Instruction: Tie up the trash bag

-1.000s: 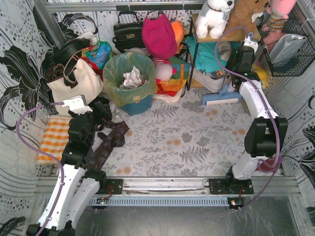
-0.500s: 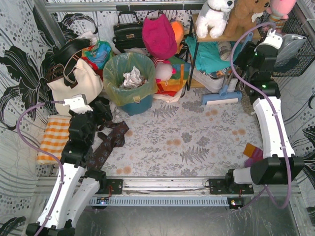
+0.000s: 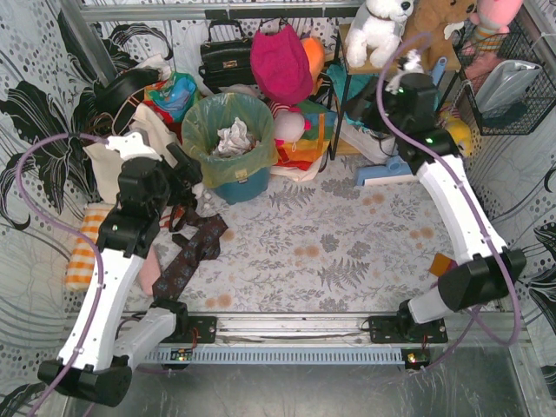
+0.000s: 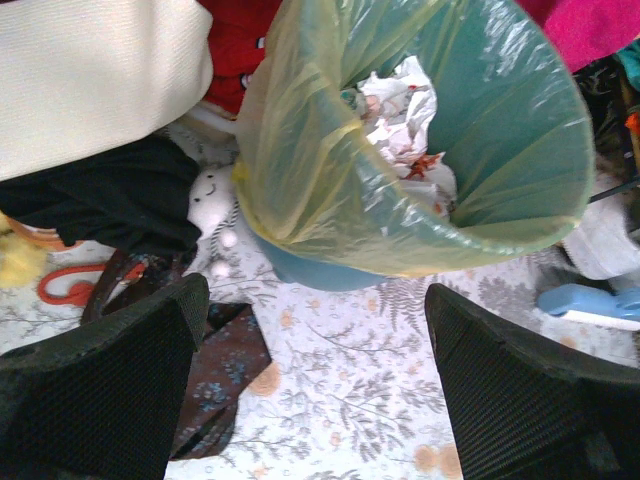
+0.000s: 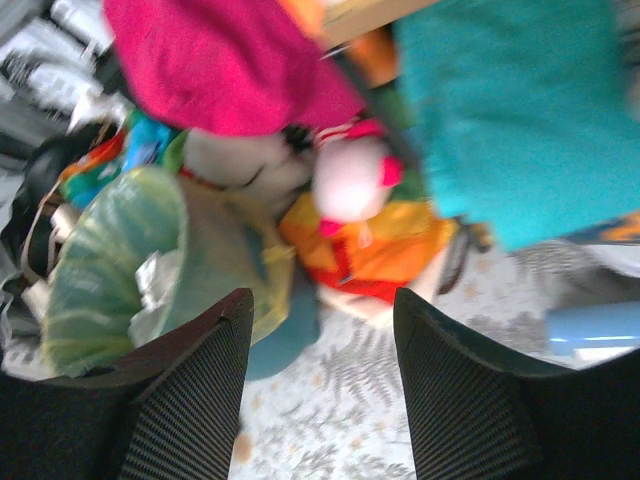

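- L gripper (image 4: 315,298): jaws wide apart.
- R gripper (image 5: 322,300): jaws apart too.
- trash bag (image 4: 310,180): just ahead of L jaws, ahead and left of R jaws; mouth open, lining teal bin (image 4: 305,272), white paper (image 4: 400,100) inside.

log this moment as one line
stage: pre-grasp | trash bag: open, untied, lining teal bin, crumpled paper inside | left hand: open, empty, facing bag | right hand: open, empty, off bag
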You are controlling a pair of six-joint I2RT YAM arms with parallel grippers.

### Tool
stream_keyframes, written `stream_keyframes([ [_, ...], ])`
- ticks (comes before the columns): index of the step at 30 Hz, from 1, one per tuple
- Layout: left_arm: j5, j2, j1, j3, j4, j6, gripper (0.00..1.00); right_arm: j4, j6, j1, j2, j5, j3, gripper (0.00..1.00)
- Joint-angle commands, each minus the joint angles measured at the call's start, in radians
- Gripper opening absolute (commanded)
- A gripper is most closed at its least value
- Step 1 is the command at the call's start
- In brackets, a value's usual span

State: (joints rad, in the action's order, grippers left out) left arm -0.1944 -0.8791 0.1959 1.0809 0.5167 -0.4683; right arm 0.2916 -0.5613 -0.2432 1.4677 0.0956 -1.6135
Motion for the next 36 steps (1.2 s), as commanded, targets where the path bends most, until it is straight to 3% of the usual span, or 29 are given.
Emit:
stream_keyframes([
  [1, 0.018, -0.072, 0.003, 0.118, 0.055, -0.073, 0.98, 0.03, -0.03, -0.083, 0.092, 0.08, -0.112, 0.57],
  [4, -0.025, -0.118, 0.003, 0.169, 0.057, -0.093, 0.98, 0.039, -0.017, -0.128, 0.161, 0.089, -0.167, 0.5],
  [9, -0.046, -0.22, 0.003, 0.271, 0.092, -0.104, 1.0, 0.124, 0.001, -0.178, 0.321, 0.126, -0.334, 0.47],
  [19, -0.094, -0.383, -0.01, 0.395, 0.123, -0.081, 0.84, 0.252, 0.018, -0.258, 0.569, 0.152, -0.657, 0.44],
  [30, 0.029, -0.491, -0.12, 0.437, 0.126, -0.075, 0.79, 0.257, 0.012, -0.282, 0.69, 0.182, -0.738, 0.44],
  [36, 0.084, -0.528, -0.142, 0.445, 0.125, -0.069, 0.65, 0.24, 0.004, -0.287, 0.713, 0.186, -0.738, 0.44],
])
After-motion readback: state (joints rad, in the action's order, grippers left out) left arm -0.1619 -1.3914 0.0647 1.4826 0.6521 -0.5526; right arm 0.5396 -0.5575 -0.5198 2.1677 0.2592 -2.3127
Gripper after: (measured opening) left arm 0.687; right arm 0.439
